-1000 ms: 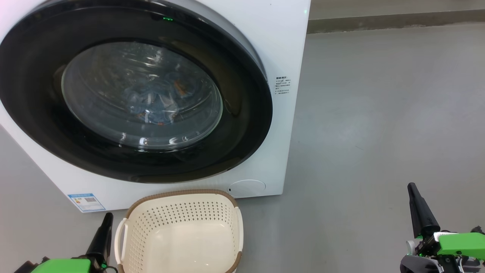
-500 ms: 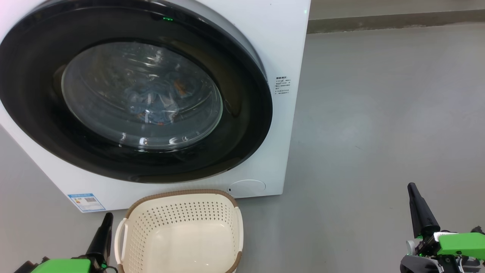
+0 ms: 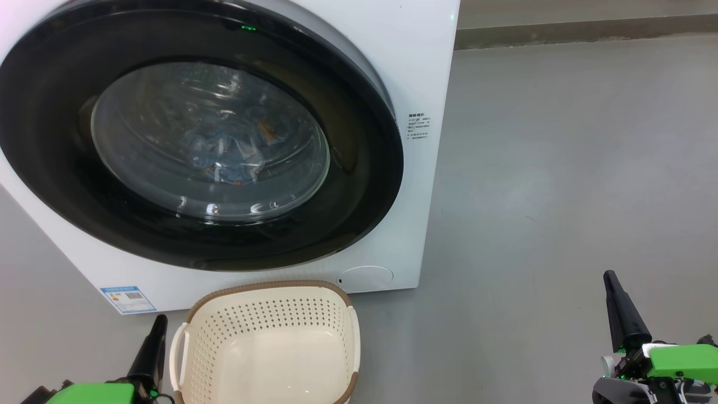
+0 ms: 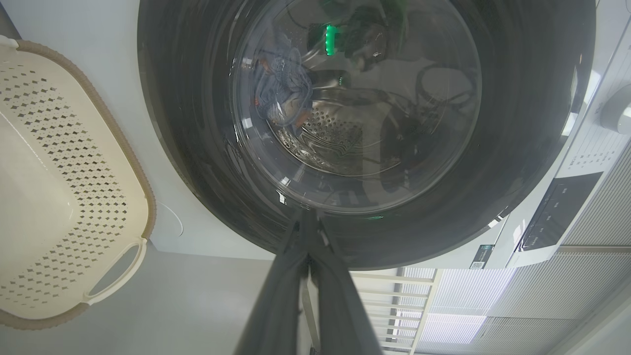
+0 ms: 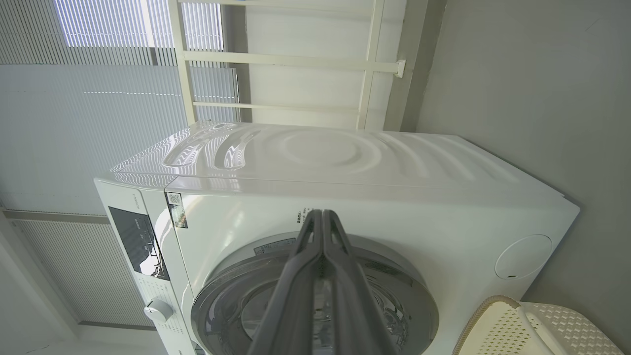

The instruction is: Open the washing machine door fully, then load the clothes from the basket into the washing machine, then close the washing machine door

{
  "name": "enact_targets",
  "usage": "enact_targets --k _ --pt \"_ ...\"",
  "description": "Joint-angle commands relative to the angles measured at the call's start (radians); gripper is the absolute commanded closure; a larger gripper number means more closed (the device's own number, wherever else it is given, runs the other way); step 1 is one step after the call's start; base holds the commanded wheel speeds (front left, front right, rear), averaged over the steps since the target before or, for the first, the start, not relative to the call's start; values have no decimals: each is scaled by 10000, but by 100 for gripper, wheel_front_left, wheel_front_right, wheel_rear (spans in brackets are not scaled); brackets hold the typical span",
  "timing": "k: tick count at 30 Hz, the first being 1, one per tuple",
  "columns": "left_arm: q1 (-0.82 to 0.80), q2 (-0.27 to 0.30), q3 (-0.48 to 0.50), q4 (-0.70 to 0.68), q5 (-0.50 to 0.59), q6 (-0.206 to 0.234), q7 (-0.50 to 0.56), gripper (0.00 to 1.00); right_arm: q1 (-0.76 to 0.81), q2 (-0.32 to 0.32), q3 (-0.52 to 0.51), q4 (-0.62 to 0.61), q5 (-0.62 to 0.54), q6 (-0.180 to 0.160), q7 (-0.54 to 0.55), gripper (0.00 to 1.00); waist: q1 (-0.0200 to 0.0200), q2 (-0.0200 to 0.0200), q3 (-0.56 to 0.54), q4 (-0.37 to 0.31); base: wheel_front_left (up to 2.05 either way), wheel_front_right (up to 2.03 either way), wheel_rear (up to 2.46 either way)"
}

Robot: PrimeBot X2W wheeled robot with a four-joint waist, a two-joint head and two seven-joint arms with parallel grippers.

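Note:
The white washing machine (image 3: pixel 426 67) stands ahead with its round black-ringed door (image 3: pixel 359 168) closed flat against the front. Through the glass I see the light blue clothes (image 3: pixel 227 148) lying in the drum, also the clothes (image 4: pixel 278 93) in the left wrist view. The cream basket (image 3: pixel 269 342) sits on the floor right below the door and holds nothing. My left gripper (image 3: pixel 160 320) is shut, low beside the basket's left handle. My right gripper (image 3: pixel 608 276) is shut, off to the lower right over bare floor, well away from the machine.
Grey floor (image 3: pixel 561 168) stretches to the right of the machine up to a wall base (image 3: pixel 583 31). A round cap (image 3: pixel 364 278) sits at the machine's lower front corner. The control panel (image 5: pixel 138 241) and a dial (image 5: pixel 158 310) show in the right wrist view.

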Motion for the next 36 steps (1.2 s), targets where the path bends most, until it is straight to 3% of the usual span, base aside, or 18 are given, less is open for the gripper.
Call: enact_targets --k 1,36 --pt "-422 114 351 -175 -72 -27 68 100 -210 -42 161 -298 71 12 73 100 0 0 0 0 0 0 0" --pt "-422 114 346 -175 -76 -27 65 100 -210 -37 154 -297 65 12 79 100 0 0 0 0 0 0 0"
